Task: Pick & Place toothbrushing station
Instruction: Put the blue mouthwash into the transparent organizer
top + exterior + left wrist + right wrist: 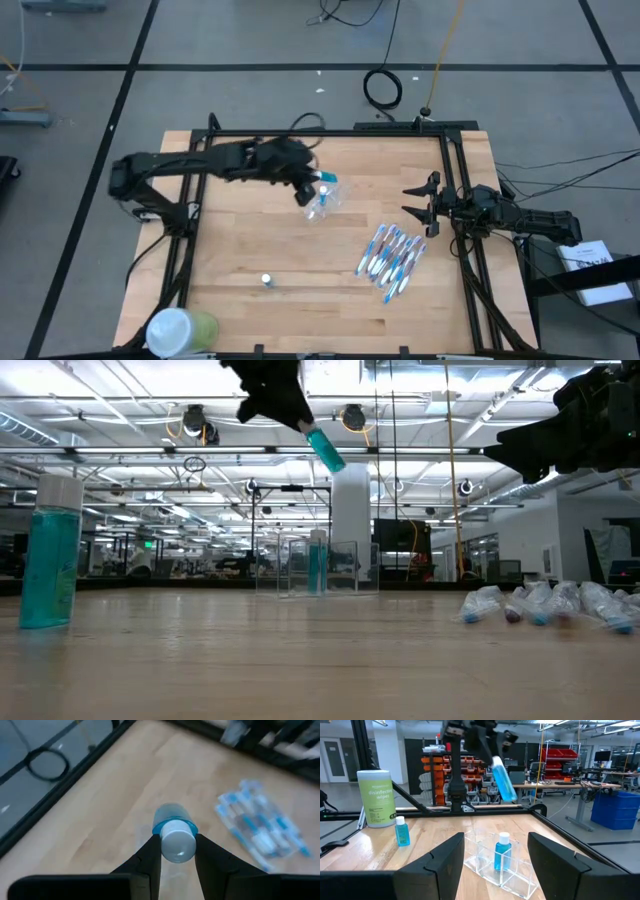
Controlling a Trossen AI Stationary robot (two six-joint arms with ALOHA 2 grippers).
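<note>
Right wrist view: left pincer [487, 751] grips tilted teal white-capped tube [504, 779].

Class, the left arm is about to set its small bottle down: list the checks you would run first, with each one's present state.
1. Grip: the left gripper has its fingers on both sides of the held bottle, near the white cap. Ok.
2. Position: the held bottle hangs over the clear organizer in the high view. Ok.
3. Attitude: the held bottle is tilted, not upright. Not ok.
4. Free space: the stored bottle fills one compartment and its neighbours look empty. Ok.
5. Exact compartment below the held bottle: cannot tell.
6. Other arm: the right gripper is open, off to the right, apart from the organizer. Ok.
</note>
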